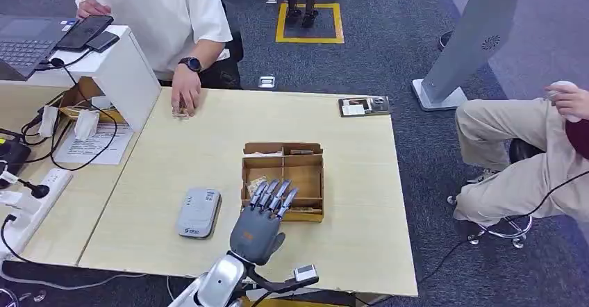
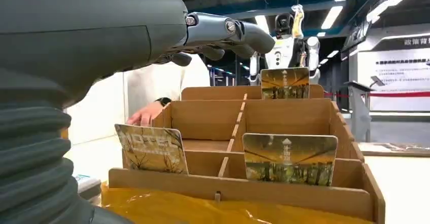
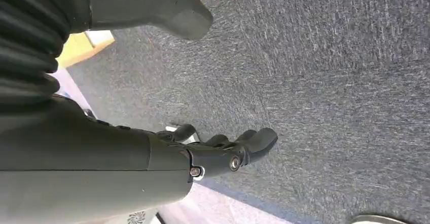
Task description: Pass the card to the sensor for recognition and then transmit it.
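Three hotel cards (image 2: 289, 158) are standing in the cardboard organizer (image 1: 283, 180) at centre frame as the left hand (image 1: 262, 220), fingers spread and empty, is reaching in; next likely calls for pinching one, then presenting it to the grey sensor (image 1: 198, 212) lower left.

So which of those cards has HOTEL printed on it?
The front card beside the left hand; the other two cards show an arrow mark instead.

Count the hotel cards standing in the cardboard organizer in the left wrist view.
3. One card in the near row by the left hand, one in the near row on the other side, one at the back wall. Dividers may hide more.
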{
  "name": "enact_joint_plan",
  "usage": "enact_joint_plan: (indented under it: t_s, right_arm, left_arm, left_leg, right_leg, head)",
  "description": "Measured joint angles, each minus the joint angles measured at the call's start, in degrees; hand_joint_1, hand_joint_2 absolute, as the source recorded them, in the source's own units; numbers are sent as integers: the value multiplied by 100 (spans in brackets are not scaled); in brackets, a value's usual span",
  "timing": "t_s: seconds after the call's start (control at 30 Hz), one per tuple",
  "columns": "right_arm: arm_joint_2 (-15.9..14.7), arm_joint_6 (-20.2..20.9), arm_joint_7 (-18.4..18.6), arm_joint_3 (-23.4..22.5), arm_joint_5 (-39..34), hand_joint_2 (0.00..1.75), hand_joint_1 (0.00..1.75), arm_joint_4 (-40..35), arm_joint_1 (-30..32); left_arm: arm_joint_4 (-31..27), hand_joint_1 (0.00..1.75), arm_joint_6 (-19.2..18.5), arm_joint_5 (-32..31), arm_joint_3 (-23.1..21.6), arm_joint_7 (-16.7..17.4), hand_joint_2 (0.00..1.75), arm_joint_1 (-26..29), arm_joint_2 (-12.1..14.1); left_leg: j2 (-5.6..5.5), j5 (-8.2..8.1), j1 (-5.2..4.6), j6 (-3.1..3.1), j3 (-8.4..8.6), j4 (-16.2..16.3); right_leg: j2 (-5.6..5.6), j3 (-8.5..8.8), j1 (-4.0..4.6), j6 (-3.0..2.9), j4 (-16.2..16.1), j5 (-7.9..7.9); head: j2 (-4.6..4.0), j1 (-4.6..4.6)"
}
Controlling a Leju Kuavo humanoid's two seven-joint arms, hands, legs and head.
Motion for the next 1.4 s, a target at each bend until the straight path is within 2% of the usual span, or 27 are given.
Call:
enact_joint_plan:
  t_s: [0.1,0.23,0.43,0.53,0.63,0.77,0.97,1.4]
  right_arm:
    - [0,0,-4,0,-24,175,0,0,2]
    - [0,0,0,0,-44,175,0,0,9]
    - [-2,0,7,0,-89,175,0,0,24]
    - [-2,0,-7,0,-164,175,0,0,34]
    - [-2,0,-17,-2,-227,175,0,2,47]
    - [-2,0,-15,-2,-269,175,0,2,64]
    - [-2,0,-15,-2,-315,175,0,2,70]
    - [-2,0,-15,-2,-323,175,0,2,72]
  left_arm:
    - [2,0,7,0,-2,221,175,-2,0]
    - [-2,0,-48,-2,-11,739,175,-57,37]
    - [-28,0,-68,-4,-33,970,175,-105,94]
    - [-114,0,-83,-4,-52,1174,175,-101,155]
    - [-255,0,-142,-4,-59,1519,175,-103,275]
    - [-359,0,-159,-4,-92,1707,175,-107,422]
    - [-404,0,-153,-4,-166,1731,175,-110,544]
    - [-404,0,-159,-4,-197,1725,175,-107,612]
  left_leg:
    - [0,0,0,0,0,0]
    - [0,0,0,0,0,0]
    - [1,0,0,0,0,0]
    - [0,0,0,0,-1,0]
    - [1,0,0,0,-1,0]
    - [1,0,1,0,0,0]
    - [1,0,0,0,-1,0]
    - [1,0,0,0,0,0]
  right_leg:
    - [0,0,0,0,0,0]
    - [0,0,0,0,0,0]
    - [1,0,0,0,0,0]
    - [1,-1,0,0,0,0]
    - [1,-1,0,0,0,0]
    - [0,-1,1,0,0,0]
    - [1,-1,0,0,0,0]
    - [1,-1,0,0,0,0]
  head:
    - [0,0]
    - [-2,0]
    - [-2,0]
    - [-2,2]
    - [-2,0]
    - [0,0]
    - [-2,0]
    - [0,-2]
